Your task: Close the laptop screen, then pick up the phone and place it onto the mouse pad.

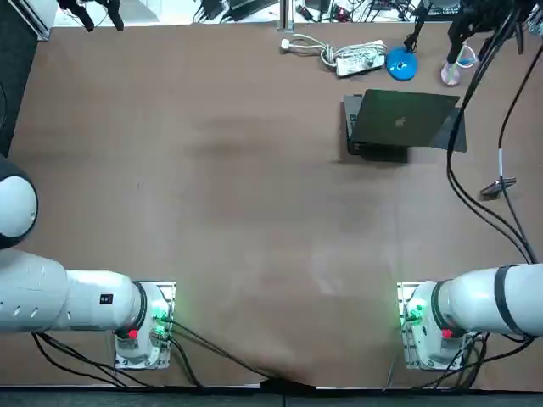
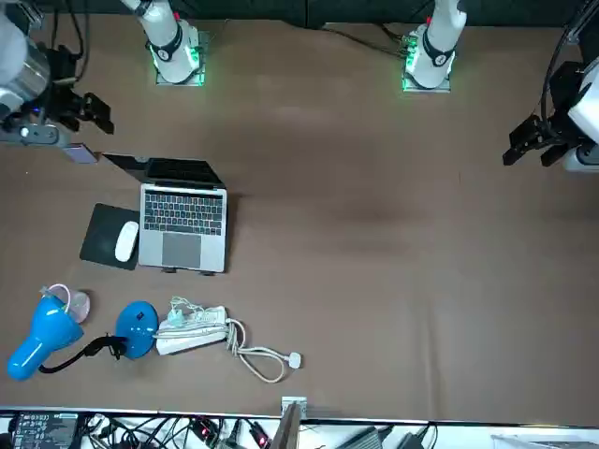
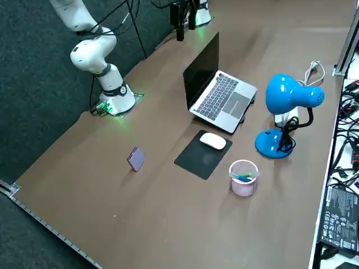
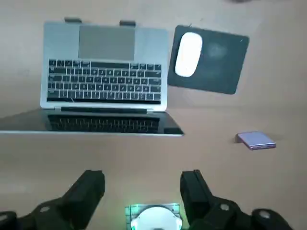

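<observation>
So the two black fingers point(image 4: 91, 189) of the right gripper point(image 4: 141, 191) are spread wide with nothing between them. It hovers over the brown table point(image 4: 144, 153), on the robot's side of the open silver laptop with the dark screen point(image 4: 105, 72), behind and above the lid's top edge.

Lid's up, so closing it looks like the step in hand. My take: don't try to pinch the lid. Come down just behind the top edge, near its middle, and push it away from the robot and downward, following the hinge's arc. Pushing off-centre would probably swivel the whole laptop, and it could slide toward the blue desk lamp point(image 3: 289, 98). Ease off at the end so it doesn't slam.

The small lavender phone point(image 4: 256, 141) sits on the table on the robot's side of the dark rectangular mouse pad point(image 4: 225, 62), apart from it and off to the side of the laptop. Not in the way of the push, I'd say. The pad's got a white mouse point(image 4: 188, 53) on it, so only the bare half is free for later.
</observation>
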Controlling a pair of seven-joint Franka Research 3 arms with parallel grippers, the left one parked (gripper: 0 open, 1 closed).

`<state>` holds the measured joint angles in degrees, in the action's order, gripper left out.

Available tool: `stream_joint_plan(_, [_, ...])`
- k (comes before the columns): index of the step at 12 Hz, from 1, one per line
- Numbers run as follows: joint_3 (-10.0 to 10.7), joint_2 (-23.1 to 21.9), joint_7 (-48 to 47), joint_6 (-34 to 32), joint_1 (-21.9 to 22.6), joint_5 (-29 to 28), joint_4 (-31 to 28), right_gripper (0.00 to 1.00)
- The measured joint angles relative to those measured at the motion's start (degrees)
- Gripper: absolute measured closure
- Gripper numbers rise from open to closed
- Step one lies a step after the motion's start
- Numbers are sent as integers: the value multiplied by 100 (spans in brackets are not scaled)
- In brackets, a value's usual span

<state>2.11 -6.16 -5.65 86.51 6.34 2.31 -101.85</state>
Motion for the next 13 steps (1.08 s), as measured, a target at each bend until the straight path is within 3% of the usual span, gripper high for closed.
stream_joint_plan(1, [-11,2,-9,-1,75,0,-102,6])
stream_joint_plan(6, [-44,-144,-84,229,322,-4,-758,70])
stream_joint_plan(7, [-44,-242,-88,264,328,-29,-1024,95])
stream_joint_plan(13, [-44,-149,-98,855,349,-415,-1431,98])
